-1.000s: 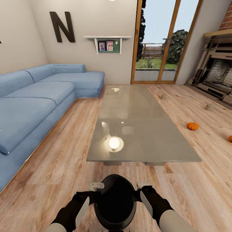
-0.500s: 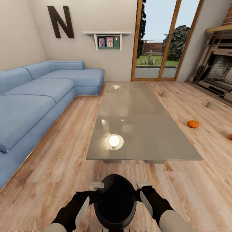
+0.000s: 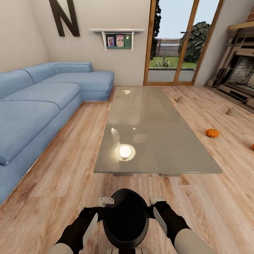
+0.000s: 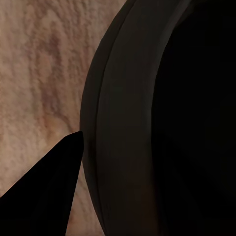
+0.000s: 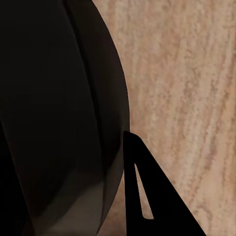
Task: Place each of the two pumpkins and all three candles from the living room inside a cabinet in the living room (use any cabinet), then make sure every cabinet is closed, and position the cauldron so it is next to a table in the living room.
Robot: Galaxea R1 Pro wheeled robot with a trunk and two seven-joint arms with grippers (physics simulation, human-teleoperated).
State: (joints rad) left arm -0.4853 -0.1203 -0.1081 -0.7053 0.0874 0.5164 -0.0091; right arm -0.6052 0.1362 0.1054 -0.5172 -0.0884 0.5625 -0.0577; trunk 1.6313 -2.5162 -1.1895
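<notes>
The cauldron (image 3: pixel 127 218) sits low in front of the robot, clamped from both sides, the left gripper (image 3: pixel 105 202) pressed on one flank and the right gripper (image 3: pixel 156 201) on the other, both arms bent in tight around its black belly. Whether each set of jaws is parted or pinched on the rim I cannot tell; in the wrist views only a dark finger shows beside the curved wall (image 4: pixel 128 147) and (image 5: pixel 64 123), with wood floor (image 3: pixel 211 211) beyond. Ahead lies the table (image 3: pixel 155 141), near edge not far off, its glass top mirroring a ceiling lamp. This looks like a squeeze hold, so to my eye the big risk is plain: if either arm eases off or the base jolts, the pot could slip down and hit the boards. Second danger, the approach: roll too far and the cauldron or the arms knock the glass edge. Stop short, and it may not count as next to the table. Off to the right, well apart from the table, one pumpkin (image 3: pixel 212 133) rests on the floor, another (image 3: pixel 252 146) peeks in at the picture's edge, and two candles (image 3: pixel 180 99) (image 3: pixel 230 112) stand further back toward the fireplace (image 3: pixel 240 76). A wide turn could clip those.
</notes>
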